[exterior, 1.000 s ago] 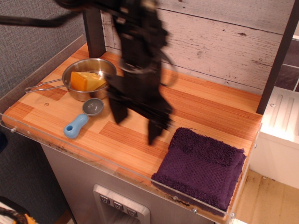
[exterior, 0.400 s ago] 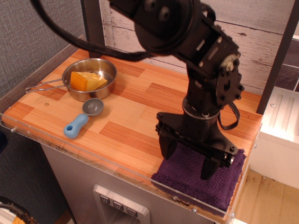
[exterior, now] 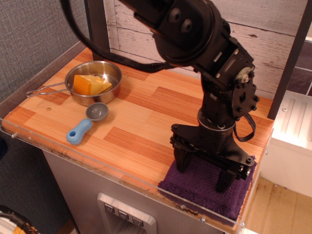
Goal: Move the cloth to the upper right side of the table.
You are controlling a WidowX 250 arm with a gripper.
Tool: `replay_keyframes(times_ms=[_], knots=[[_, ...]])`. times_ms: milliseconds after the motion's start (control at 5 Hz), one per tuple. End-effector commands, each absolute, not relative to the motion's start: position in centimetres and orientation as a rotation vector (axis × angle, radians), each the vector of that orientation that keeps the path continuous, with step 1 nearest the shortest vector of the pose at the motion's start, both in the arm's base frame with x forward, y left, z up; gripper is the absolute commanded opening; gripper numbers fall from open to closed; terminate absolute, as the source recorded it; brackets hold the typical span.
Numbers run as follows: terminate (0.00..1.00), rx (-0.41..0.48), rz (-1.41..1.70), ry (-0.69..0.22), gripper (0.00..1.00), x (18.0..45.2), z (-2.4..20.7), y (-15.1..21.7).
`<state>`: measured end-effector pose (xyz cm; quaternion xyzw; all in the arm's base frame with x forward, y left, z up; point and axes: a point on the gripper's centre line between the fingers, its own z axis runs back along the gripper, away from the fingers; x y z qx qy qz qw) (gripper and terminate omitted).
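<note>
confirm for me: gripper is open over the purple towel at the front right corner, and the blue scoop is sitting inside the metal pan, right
Not quite. The blue scoop lies on the table in front of the metal pan, not inside it, as observation.image shows. The gripper is indeed open over the purple towel at the front right corner.

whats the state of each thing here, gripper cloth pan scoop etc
gripper: open, fingers spread and pointing down onto the cloth, nothing clamped yet
cloth: lying flat and folded at the table's near right corner, under the gripper
pan: upright at the far left, holding an orange wedge
blue scoop: lying on the table in front of the pan, bowl towards the pan
table: wooden top, holding all of these
</note>
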<state>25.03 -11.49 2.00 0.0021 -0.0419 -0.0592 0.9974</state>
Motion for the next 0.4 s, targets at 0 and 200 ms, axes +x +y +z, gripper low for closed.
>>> replay_keyframes(times_ms=[0, 200], knots=[[0.0, -0.003, -0.153, -0.075, 1.0, 25.0, 0.9, -12.5], [0.0, 0.026, -0.167, -0.022, 1.0, 24.4, -0.7, -11.7]])
